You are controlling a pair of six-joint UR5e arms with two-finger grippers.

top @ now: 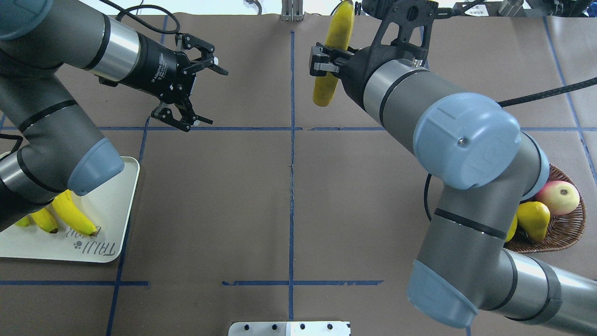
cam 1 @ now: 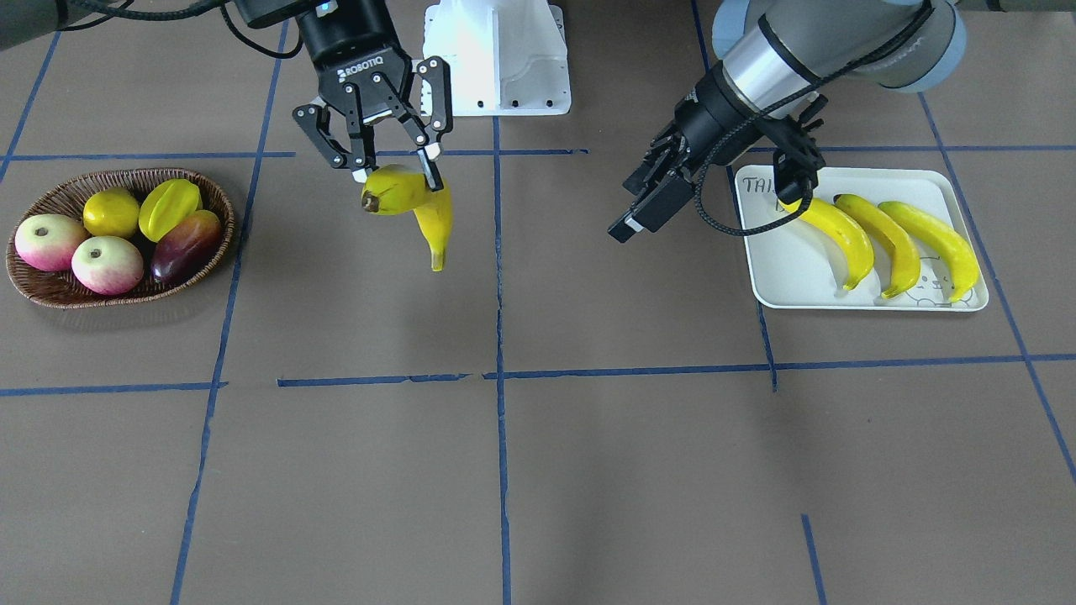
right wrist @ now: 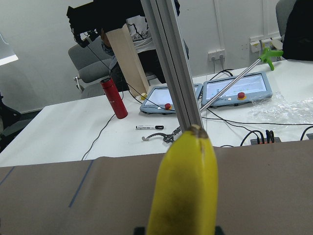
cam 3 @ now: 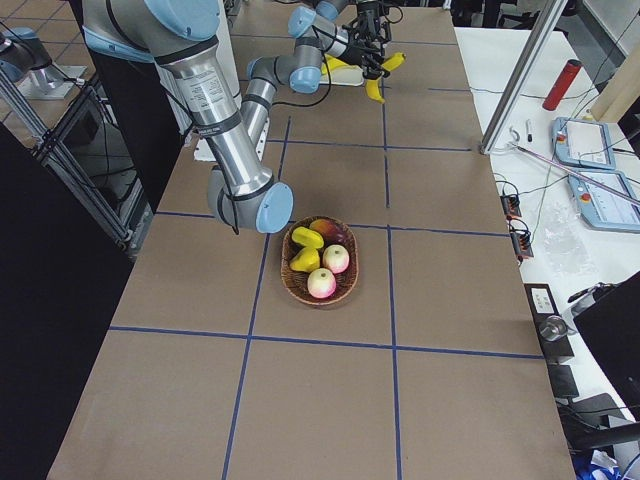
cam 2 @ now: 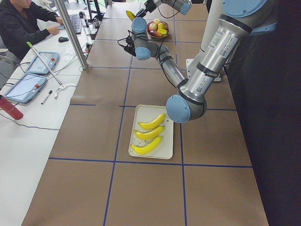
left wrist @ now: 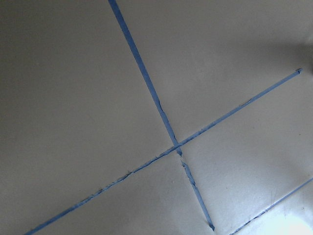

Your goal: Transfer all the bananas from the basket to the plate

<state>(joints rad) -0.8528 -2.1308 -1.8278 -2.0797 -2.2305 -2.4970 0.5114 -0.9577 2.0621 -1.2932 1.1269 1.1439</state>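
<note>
My right gripper (cam 1: 398,179) is shut on a yellow banana (cam 1: 427,217) and holds it in the air above the table, between basket and plate; the banana also shows in the overhead view (top: 333,51) and close up in the right wrist view (right wrist: 188,191). My left gripper (top: 208,93) is open and empty, hovering beside the plate's inner end. The pale plate (cam 1: 786,273) holds three bananas (cam 1: 887,242) lying side by side. The wicker basket (cam 1: 50,291) shows no banana.
The basket holds two apples (cam 1: 105,263), a yellow pear, a starfruit (cam 1: 168,207) and a dark mango (cam 1: 187,246). A white mount (cam 1: 496,59) stands at the robot's base. Beyond the table's far edge are tablets, a red bottle (right wrist: 114,98) and a metal post.
</note>
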